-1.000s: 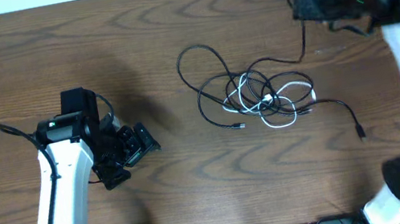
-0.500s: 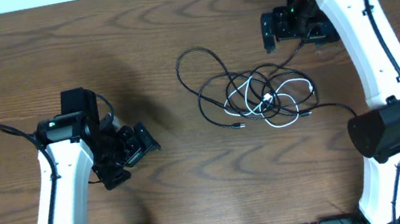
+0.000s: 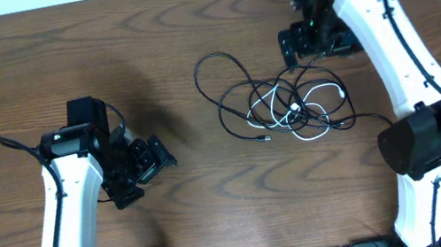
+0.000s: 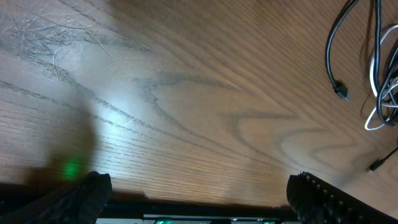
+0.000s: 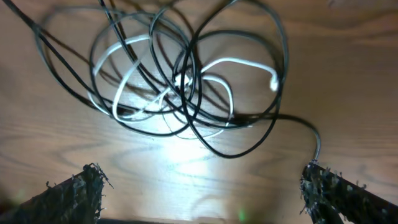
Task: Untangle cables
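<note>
No readable text, labels, brand names, numbers or signs appear in any view, whether on the arms, the cables or the wooden table.

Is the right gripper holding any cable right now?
No: the right gripper is open with nothing in it, and the tangled cables all lie just ahead of it.

Top-down overhead, low wrists, shared cables (image 3: pixel 295 114)

Left arm (image 3: pixel 68 230) and right arm (image 3: pixel 391 41): white links, black joints, green light (image 3: pixel 55 138) on each, black wiring (image 3: pixel 55 212) alongside. Left gripper (image 4: pixel 199 186) and right gripper (image 5: pixel 205 180): rough black fingers.
</note>
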Available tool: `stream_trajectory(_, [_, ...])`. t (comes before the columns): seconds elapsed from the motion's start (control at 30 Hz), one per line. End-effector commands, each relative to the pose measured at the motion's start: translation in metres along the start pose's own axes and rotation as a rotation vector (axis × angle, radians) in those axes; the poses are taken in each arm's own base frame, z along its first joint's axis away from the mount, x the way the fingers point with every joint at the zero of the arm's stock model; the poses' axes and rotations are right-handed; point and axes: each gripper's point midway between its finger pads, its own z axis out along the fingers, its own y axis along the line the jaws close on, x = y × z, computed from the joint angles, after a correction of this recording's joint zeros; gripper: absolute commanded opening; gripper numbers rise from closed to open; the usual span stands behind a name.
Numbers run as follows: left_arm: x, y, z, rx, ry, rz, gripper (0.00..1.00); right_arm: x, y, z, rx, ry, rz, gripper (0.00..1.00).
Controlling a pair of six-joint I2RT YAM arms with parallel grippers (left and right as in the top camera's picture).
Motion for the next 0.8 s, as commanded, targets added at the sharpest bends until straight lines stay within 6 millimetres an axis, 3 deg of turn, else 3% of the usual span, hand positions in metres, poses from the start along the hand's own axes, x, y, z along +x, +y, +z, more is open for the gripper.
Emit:
stream_trajectory(0.0, [0.001,0.001,0.001,0.001,0.008,-0.014,0.96,0.008,0.003,0.032,0.027,0.075,-0.040,0.99])
stream_trajectory(0.1, [0.001,0.001,0.001,0.002,0.006,-0.014,0.95,0.008,0.006,0.059,0.026,0.089,-0.039,0.99])
stream_trajectory(0.3, [0.001,0.001,0.001,0.002,0.006,-0.014,0.95,0.008,0.001,0.096,0.025,0.099,-0.011,0.88])
stream_trajectory(0.47, [0.000,0.000,0.001,0.003,0.004,-0.013,0.95,0.029,0.007,0.121,-0.019,0.180,-0.040,0.61])
stream_trajectory(0.6, [-0.002,-0.001,0.001,0.007,-0.004,-0.010,0.95,0.039,0.012,0.145,-0.019,0.191,-0.066,0.56])
stream_trajectory(0.77, [-0.002,-0.001,0.001,0.007,-0.004,-0.010,0.95,0.038,0.021,0.158,-0.051,0.172,-0.076,0.53])
